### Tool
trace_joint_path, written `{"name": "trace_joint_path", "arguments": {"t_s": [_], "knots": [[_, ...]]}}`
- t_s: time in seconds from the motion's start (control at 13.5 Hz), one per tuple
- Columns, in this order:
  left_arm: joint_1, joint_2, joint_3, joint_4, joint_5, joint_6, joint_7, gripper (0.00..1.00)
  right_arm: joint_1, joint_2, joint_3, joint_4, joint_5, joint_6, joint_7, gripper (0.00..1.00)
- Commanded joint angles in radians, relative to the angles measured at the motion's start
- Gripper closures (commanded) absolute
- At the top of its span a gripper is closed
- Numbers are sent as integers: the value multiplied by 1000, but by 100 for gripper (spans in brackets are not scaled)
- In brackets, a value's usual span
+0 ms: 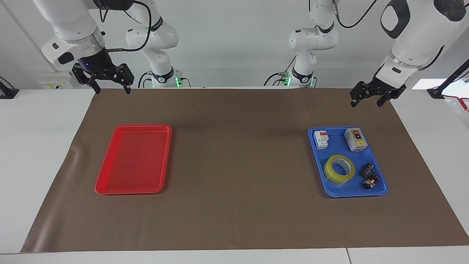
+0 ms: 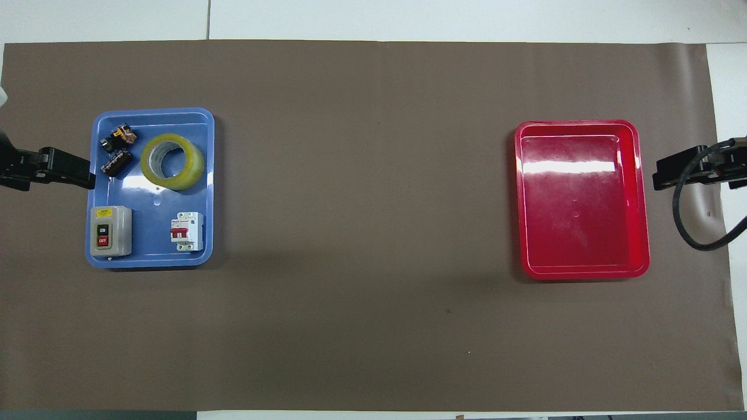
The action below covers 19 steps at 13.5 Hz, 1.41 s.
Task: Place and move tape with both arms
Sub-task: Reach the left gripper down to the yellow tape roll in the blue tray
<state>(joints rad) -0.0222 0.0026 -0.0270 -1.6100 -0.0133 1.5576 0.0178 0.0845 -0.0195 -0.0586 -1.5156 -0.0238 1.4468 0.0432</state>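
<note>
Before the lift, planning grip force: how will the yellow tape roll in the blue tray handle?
The translucent yellow tape roll lies flat in the blue plastic tray, so it probably won't roll. Its glossy side looks slippery. The wide hole suggests it's fairly light and stiff.

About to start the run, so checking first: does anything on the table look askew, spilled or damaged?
Nothing stands out. The tape lies flat in the blue tray among small electrical parts, the red tray holds nothing, and both grippers wait open.
</note>
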Motion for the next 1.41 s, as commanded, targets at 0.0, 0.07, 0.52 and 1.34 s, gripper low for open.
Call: {"name": "trace_joint_path", "arguments": {"t_s": [0.0,0.07,0.52,1.34], "knots": [[-7,-16,6,-21,3,15,4,0,-11,0,5,3,7,-6,-19,0],[-7,-16,4,-19,3,15,4,0,-11,0,5,3,8,-6,-20,0],[1,-16,6,-22,3,19,-1,0,-19,-2,5,-3,13,-8,-22,0],[50,201,6,-162,4,491,19,0,-19,-11,5,-21,13,-17,-25,0]]}}
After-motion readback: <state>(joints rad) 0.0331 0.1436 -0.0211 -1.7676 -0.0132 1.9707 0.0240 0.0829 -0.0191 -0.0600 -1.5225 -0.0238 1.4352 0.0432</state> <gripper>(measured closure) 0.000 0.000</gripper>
